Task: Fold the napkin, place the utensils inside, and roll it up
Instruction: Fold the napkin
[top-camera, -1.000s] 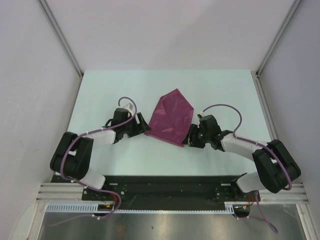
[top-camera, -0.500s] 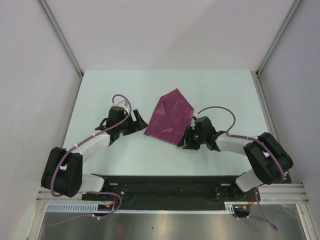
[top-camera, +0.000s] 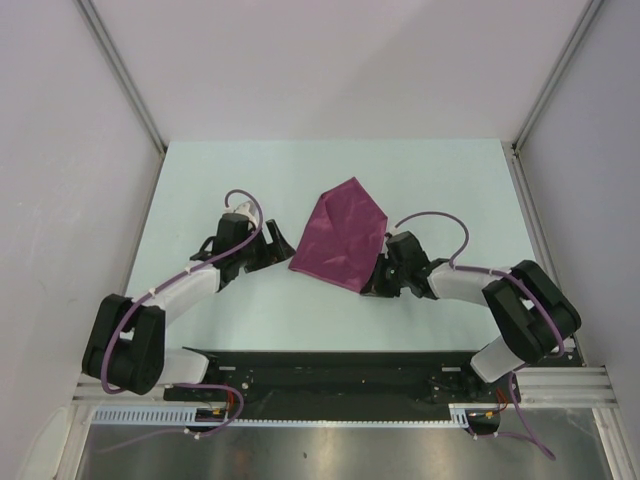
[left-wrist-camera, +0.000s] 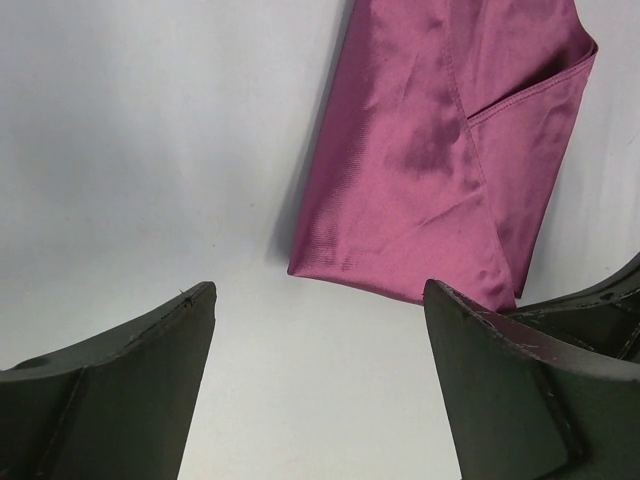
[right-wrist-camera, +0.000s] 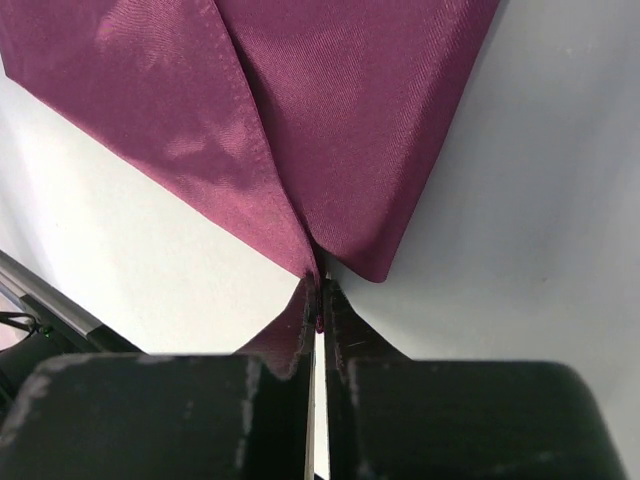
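While right hand (right-wrist-camera: 318, 300) clamps napkin (top-camera: 343, 235): we lift its 5 o'clock corner low.
Left hand (left-wrist-camera: 318, 292): fingers apart; we hover by 8 o'clock corner.

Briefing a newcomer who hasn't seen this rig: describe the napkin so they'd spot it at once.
Start at the pale table, near its middle. The napkin lies there folded flat, its near corner pinched by the right gripper. It is the only cloth in view, plum-purple and plain.

Napkin (left-wrist-camera: 420, 150) of fine-woven cloth with satin sheen, smooth matt table (left-wrist-camera: 120, 150), matt black plastic left end effector (left-wrist-camera: 318, 288)
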